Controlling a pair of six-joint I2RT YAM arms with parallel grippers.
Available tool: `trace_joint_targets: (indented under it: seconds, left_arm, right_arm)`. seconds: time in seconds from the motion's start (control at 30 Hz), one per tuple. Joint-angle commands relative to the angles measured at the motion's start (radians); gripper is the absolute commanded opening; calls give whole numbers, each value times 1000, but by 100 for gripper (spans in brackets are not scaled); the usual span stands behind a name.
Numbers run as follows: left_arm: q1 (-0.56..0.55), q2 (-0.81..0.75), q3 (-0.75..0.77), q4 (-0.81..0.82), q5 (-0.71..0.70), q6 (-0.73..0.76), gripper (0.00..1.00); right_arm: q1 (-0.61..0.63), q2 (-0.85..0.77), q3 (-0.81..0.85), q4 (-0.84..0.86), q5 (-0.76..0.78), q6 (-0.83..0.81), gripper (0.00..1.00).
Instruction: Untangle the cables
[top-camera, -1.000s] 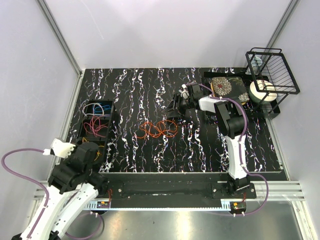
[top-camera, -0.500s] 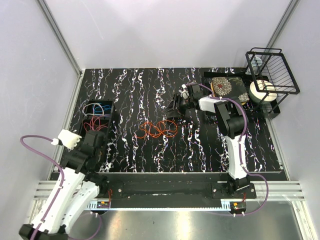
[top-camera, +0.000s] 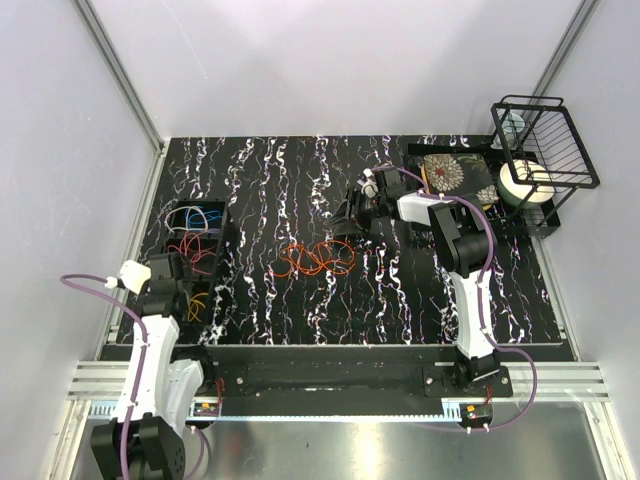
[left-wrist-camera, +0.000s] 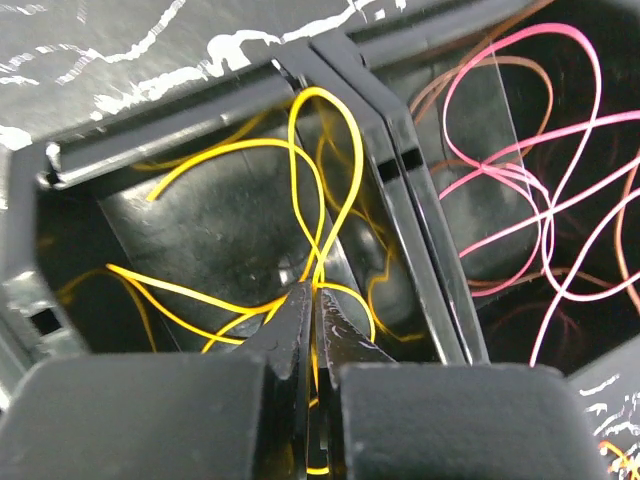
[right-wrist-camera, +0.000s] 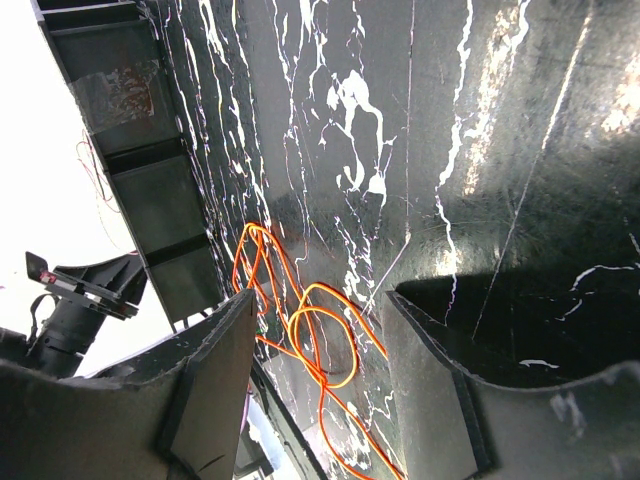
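An orange cable (top-camera: 316, 258) lies in loose loops on the black marbled table, mid-table. A black divided tray (top-camera: 226, 262) at the left holds a blue cable (top-camera: 200, 215), a red cable (top-camera: 195, 250) and a yellow cable (top-camera: 197, 302) in separate compartments. My left gripper (top-camera: 185, 295) is down in the near compartment. In the left wrist view it (left-wrist-camera: 312, 290) is shut on the yellow cable (left-wrist-camera: 330, 170), with the pink-red cable (left-wrist-camera: 520, 180) beyond the divider. My right gripper (top-camera: 347, 218) hangs open above and behind the orange cable (right-wrist-camera: 300, 330), which shows between its fingers (right-wrist-camera: 215, 370).
A black wire rack (top-camera: 545, 140) stands at the back right with a white roll (top-camera: 525, 185) under it. A flower-patterned plate (top-camera: 450, 172) lies beside it. The tray's divider wall (left-wrist-camera: 400, 180) stands just right of my left jaws.
My left arm has swung round and reached forward, bringing its gripper down into the tray's near compartment. The right arm and the orange cable have not moved.
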Motion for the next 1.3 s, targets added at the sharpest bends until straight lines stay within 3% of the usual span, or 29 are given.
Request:
trace_joint_targets:
  seconds: [0.0, 0.07, 0.1, 0.33, 0.47, 0.87, 0.93, 1.03, 1.17, 1.27]
  left_arm:
    - [11, -19, 0, 74, 61, 20, 1]
    - [11, -38, 16, 63, 66, 26, 9]
    - [11, -59, 22, 57, 66, 29, 20]
    - [11, -167, 131, -9, 79, 86, 77]
    - [11, -174, 206, -43, 109, 112, 98]
    - [7, -164, 382, -91, 233, 222, 99]
    - [-5, -124, 405, -65, 317, 268, 91]
    - [-114, -62, 442, -57, 278, 291, 88]
    - [-443, 64, 487, -45, 98, 284, 88]
    - [-603, 195, 520, -3, 47, 279, 87]
  right_arm:
    - [20, 63, -9, -81, 82, -47, 61]
    - [20, 62, -9, -83, 82, -47, 61]
    - [20, 60, -11, -81, 82, -47, 61]
    - [21, 55, -14, -83, 85, -47, 61]
    - [20, 54, -14, -81, 88, -50, 61]
    - [20, 52, -14, -83, 88, -50, 61]
    - [20, 51, -14, -84, 88, -50, 61]
    - [20, 43, -17, -84, 93, -50, 61]
    - [20, 36, -20, -86, 99, -52, 61]
    - [20, 37, -18, -87, 100, -53, 61]
